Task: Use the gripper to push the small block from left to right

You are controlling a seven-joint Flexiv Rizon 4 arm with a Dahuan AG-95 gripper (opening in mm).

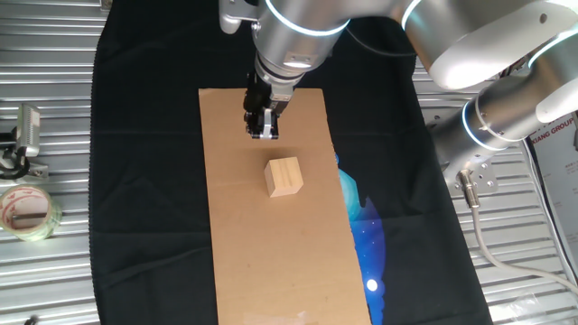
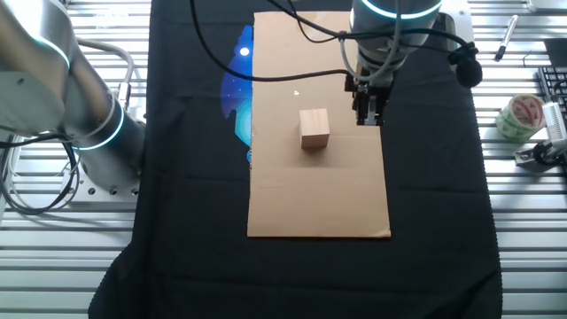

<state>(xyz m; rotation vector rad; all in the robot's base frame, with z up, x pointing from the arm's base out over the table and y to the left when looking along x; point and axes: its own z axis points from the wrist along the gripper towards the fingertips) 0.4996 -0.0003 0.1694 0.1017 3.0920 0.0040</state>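
Note:
The small block (image 1: 284, 176) is a light tan wooden cube resting near the middle of the long brown cardboard sheet (image 1: 271, 253). It also shows in the other fixed view (image 2: 314, 128). My gripper (image 1: 262, 126) is a narrow black tool on the silver arm. It hangs over the far part of the sheet, apart from the block with a small gap. In the other fixed view the gripper (image 2: 368, 113) stands to the right of the block. Its fingers look close together with nothing between them.
A black cloth (image 1: 144, 181) covers the table under the sheet, with a blue print (image 1: 366, 226) beside it. A tape roll (image 1: 27, 212) and a metal clip (image 1: 23, 135) lie on the slatted table at the left. The arm's base (image 2: 80, 115) stands beside the cloth.

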